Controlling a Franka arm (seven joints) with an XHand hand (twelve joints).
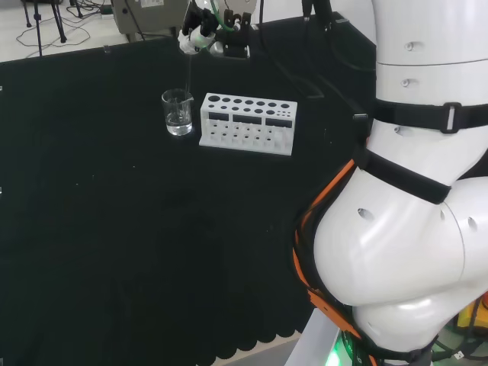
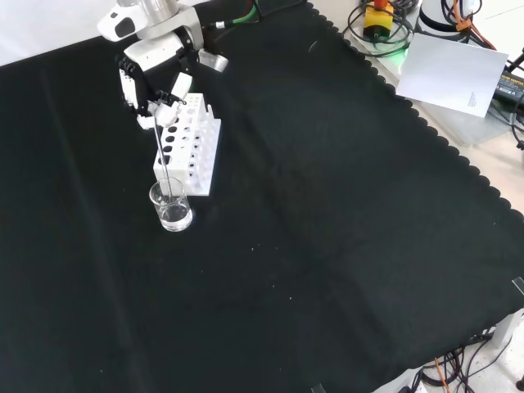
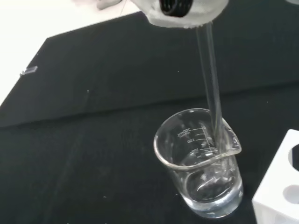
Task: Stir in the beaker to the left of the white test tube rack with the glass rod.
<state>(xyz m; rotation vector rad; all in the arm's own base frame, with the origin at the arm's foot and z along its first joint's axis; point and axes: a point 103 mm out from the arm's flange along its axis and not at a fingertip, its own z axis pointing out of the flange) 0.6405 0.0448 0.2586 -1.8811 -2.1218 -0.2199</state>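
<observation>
Head view: beaker [image 1: 178,112] on counter [image 1: 114,229], just left of white rack [image 1: 246,123]. Robot hand [image 2: 151,78] above, fingers curled around glass rod [image 3: 210,79]; rod tip down inside beaker, which holds clear liquid.

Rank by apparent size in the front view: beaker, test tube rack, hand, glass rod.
1. Hand, largest, though its outline is partly unclear.
2. White test tube rack, close to the hand, so their order is unsure.
3. Beaker.
4. Glass rod: long but very thin.
</observation>
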